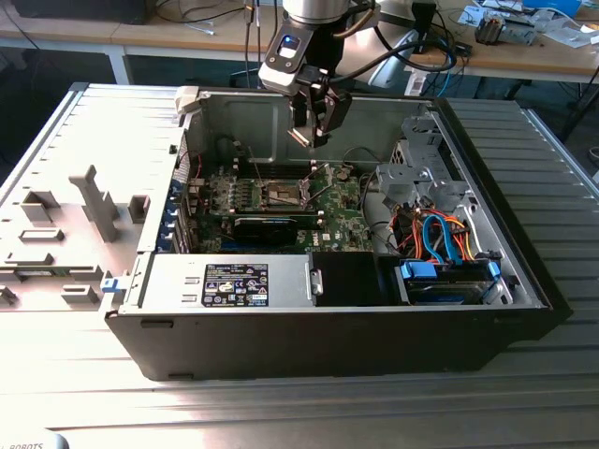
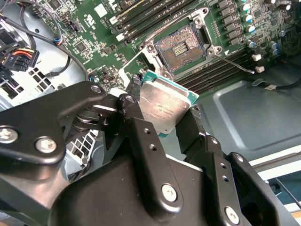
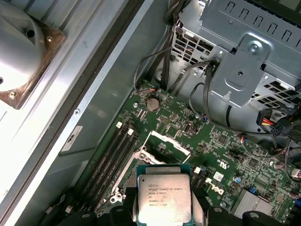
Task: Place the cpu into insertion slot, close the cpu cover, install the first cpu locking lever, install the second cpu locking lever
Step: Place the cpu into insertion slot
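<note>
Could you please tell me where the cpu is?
In the second wrist view the cpu is gripped in the hand, held clear of the insertion slot.

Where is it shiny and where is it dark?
Second wrist view: glare streaks the cpu. First wrist view: the cpu looks evenly grey, no glare. Exterior view: the table is washed out white toward the exterior view's left; the case front is dark.

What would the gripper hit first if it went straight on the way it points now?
Probably the open insertion slot, or the motherboard just beside it. The cpu held in the gripper would touch down first. Depth is hard to judge, so the exact landing spot is uncertain.
</note>
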Available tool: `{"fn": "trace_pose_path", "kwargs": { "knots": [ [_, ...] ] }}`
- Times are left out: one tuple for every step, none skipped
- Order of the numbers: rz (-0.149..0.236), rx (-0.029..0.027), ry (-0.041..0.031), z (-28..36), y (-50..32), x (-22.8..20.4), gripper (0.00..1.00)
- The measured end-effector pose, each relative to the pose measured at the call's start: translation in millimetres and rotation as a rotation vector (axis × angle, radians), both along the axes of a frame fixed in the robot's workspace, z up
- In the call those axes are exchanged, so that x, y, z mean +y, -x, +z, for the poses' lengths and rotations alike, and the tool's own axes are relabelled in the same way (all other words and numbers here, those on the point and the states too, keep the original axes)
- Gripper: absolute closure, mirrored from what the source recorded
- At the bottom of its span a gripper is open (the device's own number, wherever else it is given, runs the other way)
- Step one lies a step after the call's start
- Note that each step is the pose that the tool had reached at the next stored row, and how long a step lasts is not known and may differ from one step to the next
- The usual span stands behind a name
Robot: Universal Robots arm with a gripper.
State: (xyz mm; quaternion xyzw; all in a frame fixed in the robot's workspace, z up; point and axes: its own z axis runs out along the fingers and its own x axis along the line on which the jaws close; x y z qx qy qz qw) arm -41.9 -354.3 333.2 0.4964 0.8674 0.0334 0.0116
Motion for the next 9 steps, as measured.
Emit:
{"fn": "trace_pose_path", "kwargs": {
  "knots": [
    [-0.001,0.0000,0.0000,0.0,0.0,0.0,0.46],
    [-0.002,0.0000,0.0001,0.0,0.0,0.0,0.46],
    [-0.002,0.0000,0.0000,-0.1,0.0,0.0,0.46],
    [-0.003,0.0000,0.0001,-0.1,0.0,0.0,0.46],
    [-0.003,0.0000,0.0001,-0.1,0.0,0.0,0.46],
    [-0.004,-0.0001,0.0000,-0.1,0.0,0.0,0.46],
    [-0.005,-0.0001,0.0001,-0.1,0.0,0.0,0.46],
    [-0.005,0.0000,0.0001,-0.1,0.0,0.0,0.46],
    [-0.006,0.0000,0.0001,-0.1,0.0,0.0,0.46]
  ]
}}
